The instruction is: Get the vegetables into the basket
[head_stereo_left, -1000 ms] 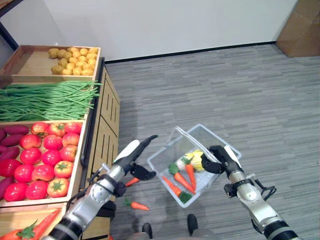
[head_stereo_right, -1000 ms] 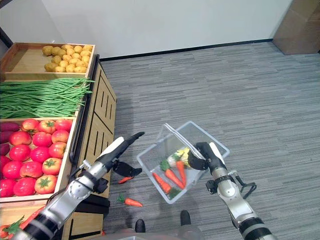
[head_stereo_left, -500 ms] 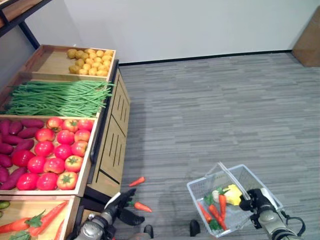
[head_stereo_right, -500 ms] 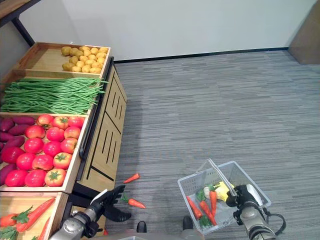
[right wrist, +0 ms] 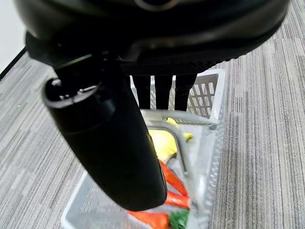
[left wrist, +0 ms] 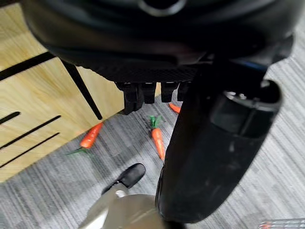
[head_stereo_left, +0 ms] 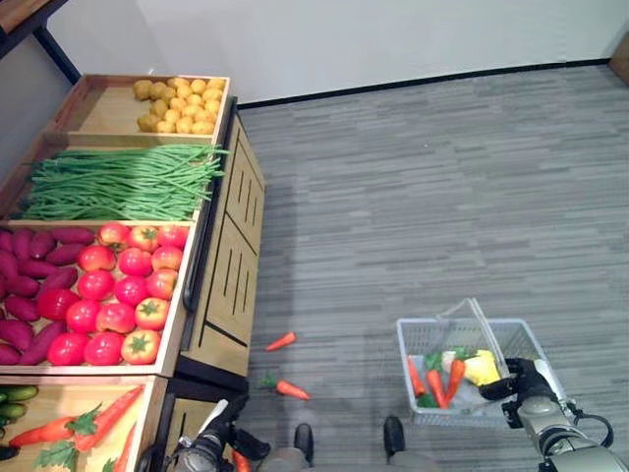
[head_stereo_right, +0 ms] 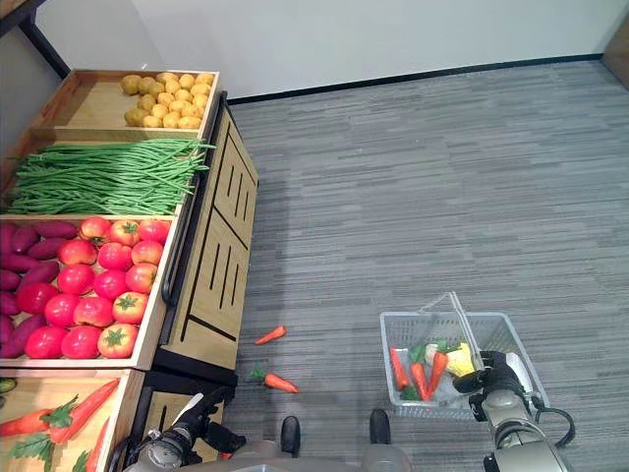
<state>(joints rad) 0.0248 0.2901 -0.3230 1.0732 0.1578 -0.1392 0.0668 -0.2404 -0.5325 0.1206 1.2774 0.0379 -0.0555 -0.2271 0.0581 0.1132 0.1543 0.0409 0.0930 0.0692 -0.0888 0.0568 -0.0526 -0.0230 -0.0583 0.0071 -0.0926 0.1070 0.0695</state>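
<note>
A clear mesh basket stands level on the grey floor, low and to the right. It holds several carrots and a yellow vegetable. My right hand is at the basket's right end, its fingers curled over the grey handle. Two carrots lie loose on the floor by the produce stand. A third carrot shows just under my left hand. That hand hangs low beside the stand with straight fingers and holds nothing.
A wooden produce stand runs along the left. It carries potatoes, green beans, tomatoes, purple sweet potatoes and a crate of carrots. Grey carpet stretches to the white wall behind.
The camera has shifted. The basket has come down from a tilt in the air to level at the floor, my right hand still on it. My left hand has dropped lower.
</note>
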